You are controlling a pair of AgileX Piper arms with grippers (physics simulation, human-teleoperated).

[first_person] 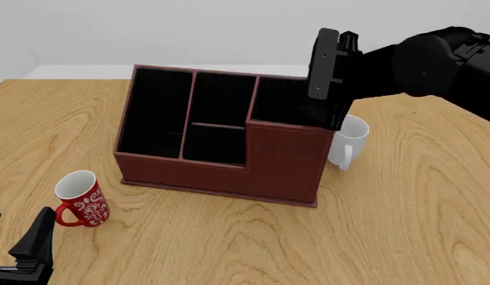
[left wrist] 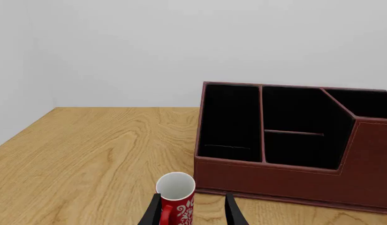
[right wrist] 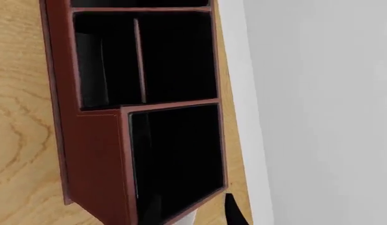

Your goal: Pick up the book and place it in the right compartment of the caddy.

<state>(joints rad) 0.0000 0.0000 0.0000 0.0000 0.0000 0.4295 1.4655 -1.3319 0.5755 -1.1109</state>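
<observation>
The book (right wrist: 140, 159) is hard to find. I think it is the thin dark slab standing against the tall front wall inside the right compartment (right wrist: 180, 154), but it is black on black lining, so I am not sure. My right pincer (right wrist: 190, 207) hangs just above this compartment with its fingers wide apart and nothing between them.

To my judgement the step is to leave. I should rise straight up, away from the caddy (first_person: 284, 166) walls, and not swing toward the white mug (first_person: 349, 141) just beside its right side.

My left pincer (left wrist: 190, 208) is low, also spread, with the red mug (left wrist: 176, 197) in front of it, not clamped. The table (first_person: 403, 225) is pale wood and the wall (left wrist: 118, 47) behind is plain grey-white.
</observation>
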